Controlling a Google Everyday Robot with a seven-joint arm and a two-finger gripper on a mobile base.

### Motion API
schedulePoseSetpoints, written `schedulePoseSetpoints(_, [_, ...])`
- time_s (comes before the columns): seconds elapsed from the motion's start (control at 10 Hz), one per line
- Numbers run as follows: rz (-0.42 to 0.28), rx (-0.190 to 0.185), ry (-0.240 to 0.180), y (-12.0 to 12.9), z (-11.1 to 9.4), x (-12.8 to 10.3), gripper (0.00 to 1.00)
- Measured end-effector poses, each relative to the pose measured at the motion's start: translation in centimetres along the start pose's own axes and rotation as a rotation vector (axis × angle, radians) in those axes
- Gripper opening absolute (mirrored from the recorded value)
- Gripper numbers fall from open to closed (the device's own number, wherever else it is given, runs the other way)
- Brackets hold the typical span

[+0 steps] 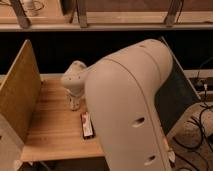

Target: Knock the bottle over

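Bottle indiscernible; gripper [74, 101] over wooden table [55, 130]

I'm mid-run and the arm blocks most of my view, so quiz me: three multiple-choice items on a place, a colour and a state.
1. Where is the gripper?
A. On the upper shelf
B. Low over the wooden table, just left of the big white arm shell
C. Beyond the dark right panel

2. What colour is the upright board on the table's left edge?
A. Blue
B. Green
C. Tan

3. How is the dark red item sitting?
A. Lying flat on the table
B. Standing upright
C. Lifted in the air

Answers:
1 B: it hangs under the rounded wrist beside the shell.
2 C: the board looks tan, like cork.
3 A: it rests flat on the wood near the front. The bottle itself cannot be made out.
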Motion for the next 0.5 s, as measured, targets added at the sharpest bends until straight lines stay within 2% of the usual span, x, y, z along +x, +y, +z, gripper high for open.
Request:
schedulePoseSetpoints(0.3, [0.139, 0.078, -0.042, -4.0, -3.5, 3.6, 0.00])
schedulePoseSetpoints(0.5, [0.245, 0.140, -0.047, -6.6, -5.6, 7.0, 0.00])
